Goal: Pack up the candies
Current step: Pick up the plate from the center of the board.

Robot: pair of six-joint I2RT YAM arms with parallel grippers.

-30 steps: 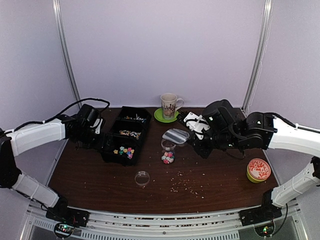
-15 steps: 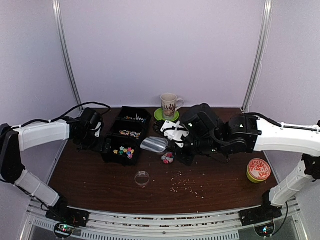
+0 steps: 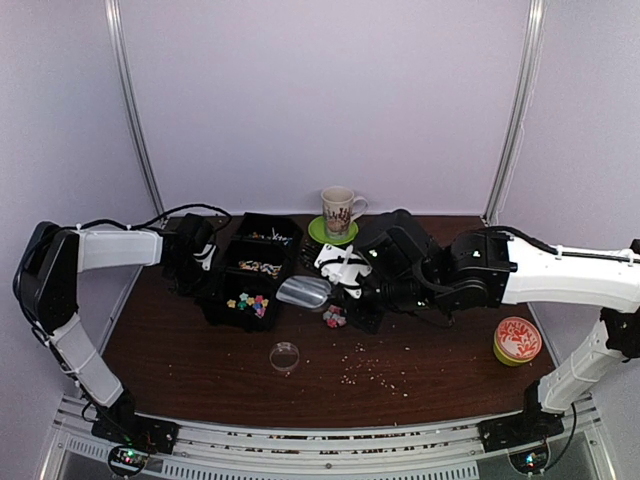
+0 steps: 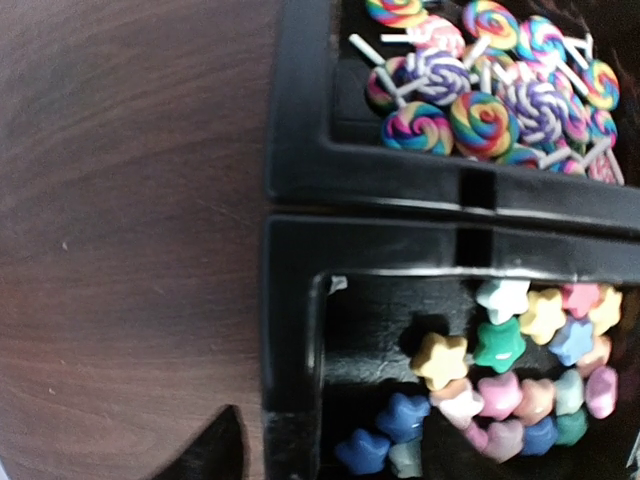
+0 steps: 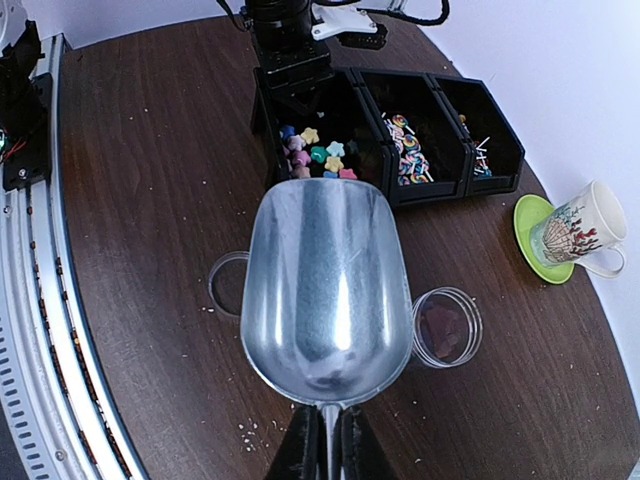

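Note:
The candies lie in a black three-part bin (image 3: pixel 222 300): pastel stars (image 4: pixel 520 370) in the near compartment, swirl lollipops (image 4: pixel 480 90) in the middle one. More candies fill a small clear jar (image 3: pixel 335 317) to the bin's right. My right gripper (image 5: pixel 325 420) is shut on the handle of an empty metal scoop (image 5: pixel 325 285), which hovers between the jar (image 5: pixel 447 328) and the star compartment (image 5: pixel 315 155). My left gripper (image 3: pixel 205 262) is at the bin's left wall. Its jaws straddle that wall, and the one visible finger (image 4: pixel 215 450) stands slightly apart from it.
A clear lid (image 3: pixel 285 355) lies in front of the bin. A mug (image 3: pixel 338 208) on a green saucer stands at the back. A round orange tin (image 3: pixel 517 340) sits at the right. Pale crumbs (image 3: pixel 372 370) are scattered near the front.
My right arm has carried the scoop leftward from above the jar toward the star compartment. My left gripper has shifted along the bin's left side and its jaws have narrowed.

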